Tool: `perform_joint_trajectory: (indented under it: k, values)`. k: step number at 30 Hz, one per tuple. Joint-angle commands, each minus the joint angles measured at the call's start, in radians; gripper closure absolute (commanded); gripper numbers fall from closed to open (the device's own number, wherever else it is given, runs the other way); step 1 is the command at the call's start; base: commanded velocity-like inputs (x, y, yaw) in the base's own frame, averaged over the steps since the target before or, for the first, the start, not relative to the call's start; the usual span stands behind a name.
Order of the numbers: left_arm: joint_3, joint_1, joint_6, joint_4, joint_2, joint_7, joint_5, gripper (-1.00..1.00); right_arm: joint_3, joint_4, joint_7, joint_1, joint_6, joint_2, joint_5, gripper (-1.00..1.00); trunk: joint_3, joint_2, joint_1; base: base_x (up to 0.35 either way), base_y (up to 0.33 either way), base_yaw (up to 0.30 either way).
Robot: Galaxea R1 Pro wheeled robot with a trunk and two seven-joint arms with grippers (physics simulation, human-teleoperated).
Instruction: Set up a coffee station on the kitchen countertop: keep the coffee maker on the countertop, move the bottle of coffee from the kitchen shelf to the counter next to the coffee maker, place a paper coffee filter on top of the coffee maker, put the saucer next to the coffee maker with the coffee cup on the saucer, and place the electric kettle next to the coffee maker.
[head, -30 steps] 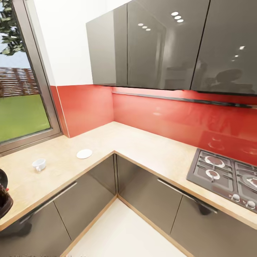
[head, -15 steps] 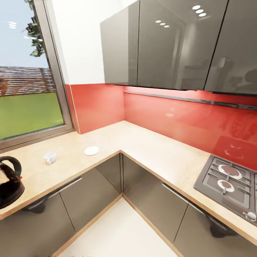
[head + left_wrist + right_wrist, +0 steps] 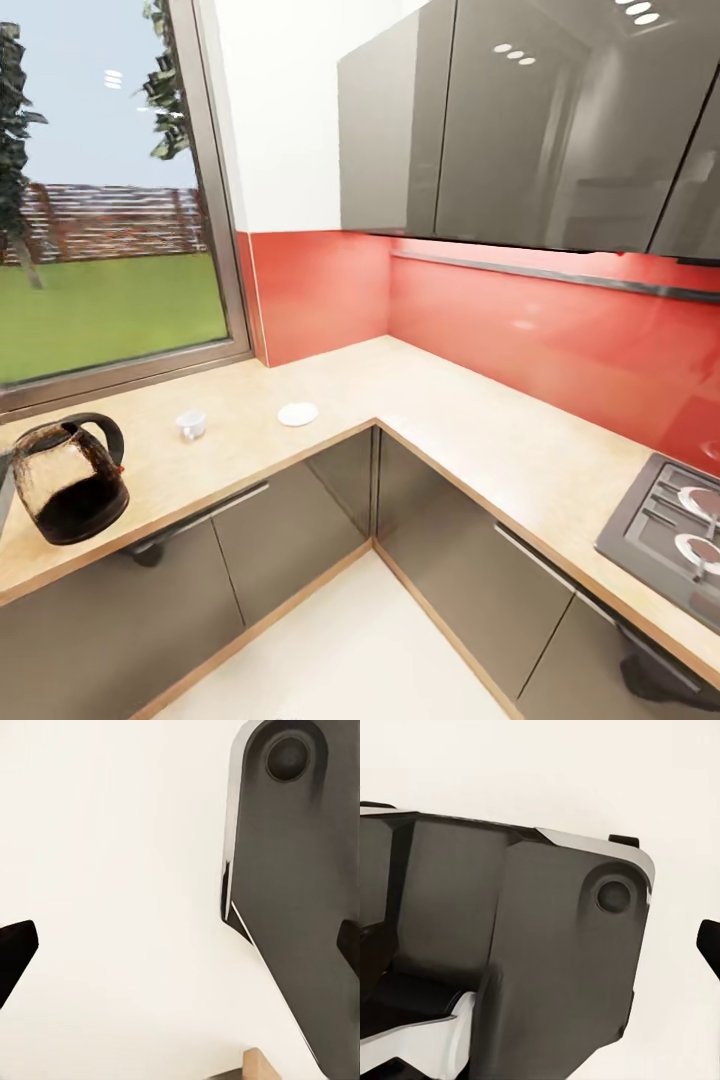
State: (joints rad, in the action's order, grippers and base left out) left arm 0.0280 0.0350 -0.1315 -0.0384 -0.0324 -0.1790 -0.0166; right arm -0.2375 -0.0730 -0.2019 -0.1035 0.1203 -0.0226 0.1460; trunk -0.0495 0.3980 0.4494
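**Inspector A:** Head view has swung left since a second ago: the kettle [image 3: 72, 480] is now fully in frame, where only its edge showed before. It stands upright on the surface [image 3: 450, 430], at the left end below the window [image 3: 100, 230].

**Inspector B:** The other items?

**A:** Cup [image 3: 191, 424] sits apart from the saucer [image 3: 298, 413], both on the surface near the corner. They have not shifted; the camera has. Hob [image 3: 670, 520] is sliding out at right.

**B:** Pincers?

**A:** Left pincer [image 3: 180, 945]: dark fingertips at opposite edges of its wrist view, spread wide, nothing between. Right pincer [image 3: 540, 945]: one tip visible beside the robot's own body, so I cannot tell its state.

**B:** Assessment?

**A:** The robot appears to be in transit, surveying. Cup is not yet on saucer, and no item is grasped.
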Motion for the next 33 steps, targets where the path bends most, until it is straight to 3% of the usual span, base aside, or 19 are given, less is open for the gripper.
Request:
perform_joint_trajectory:
  k: [1,7,18,27,30,33]
  values:
    - [0.003,0.000,-0.002,-0.001,0.000,-0.002,-0.002,-1.00,-0.008,0.001,-0.004,-0.001,0.003,0.000,0.010,-1.00,-0.003,0.002,0.001,0.000,0.000,0.273]
    - [0.002,0.000,-0.002,-0.001,0.000,-0.002,-0.002,-1.00,-0.008,0.001,-0.004,-0.001,0.003,0.000,0.010,-1.00,-0.006,0.002,0.001,0.000,0.000,0.273]
    - [0.002,0.000,-0.001,-0.001,0.009,-0.003,-0.003,-1.00,-0.008,0.001,-0.004,-0.001,0.003,0.000,0.010,-1.00,-0.013,0.002,0.001,-0.011,-0.198,0.273]
    - [-0.004,0.000,0.004,-0.008,0.010,-0.004,-0.009,-1.00,-0.011,-0.005,-0.005,-0.001,0.002,0.009,0.008,-1.00,-0.014,0.002,0.001,-0.176,-0.001,0.023]
    - [-0.009,-0.084,0.001,-0.076,0.005,0.003,-0.017,-1.00,-0.010,-0.067,-0.006,-0.001,0.002,0.014,0.009,-1.00,-0.014,0.002,0.001,0.000,0.000,0.000]
    - [-0.011,-0.180,0.012,-0.187,0.002,0.079,-0.037,-1.00,-0.010,-0.078,-0.005,-0.001,0.002,0.020,0.009,-1.00,-0.014,0.002,0.001,0.000,0.000,0.000]
